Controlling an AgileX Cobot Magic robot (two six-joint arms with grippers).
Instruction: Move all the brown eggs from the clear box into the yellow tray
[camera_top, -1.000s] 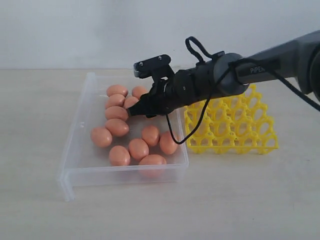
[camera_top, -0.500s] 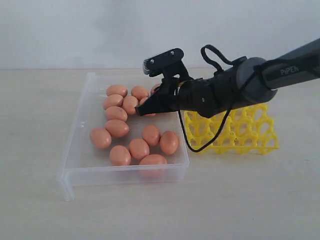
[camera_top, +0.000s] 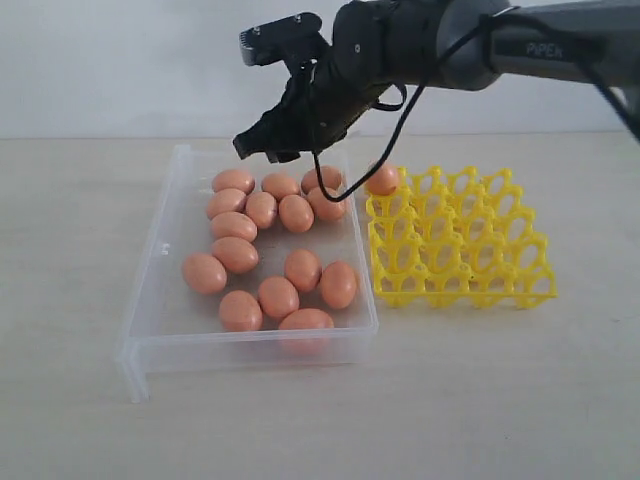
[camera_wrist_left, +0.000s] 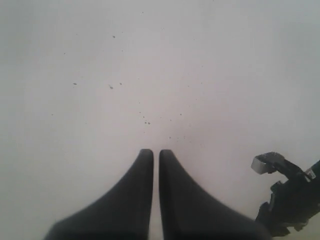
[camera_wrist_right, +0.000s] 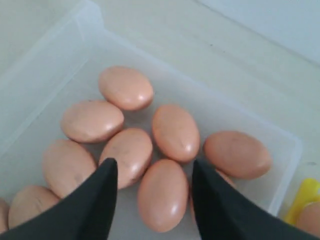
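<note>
A second ago the right pincer (camera_top: 266, 148) was down among the brown eggs (camera_top: 235, 254) near the middle of the clear box (camera_top: 150, 275). It has since risen and now hangs above the box's 12 o'clock wall. Its jaws are well apart with nothing between them, and the right wrist view shows only loose eggs lying below. That dip seems to have come up empty, so another try is probably needed. Fifteen eggs lie in the box: seven bunched toward 12 o'clock, eight spread from the centre to 6 o'clock. A sixteenth egg (camera_top: 381, 179) sits in the 11 o'clock corner cup of the yellow tray (camera_top: 470, 270), which rests on the counter (camera_top: 480, 400) just beside the box at its 3 o'clock. The arm hid that cup earlier, so when the egg arrived cannot be told. There is one box and one tray. The left pincer (camera_wrist_left: 156, 152) is closed and empty, facing a pale blank surface.
</note>
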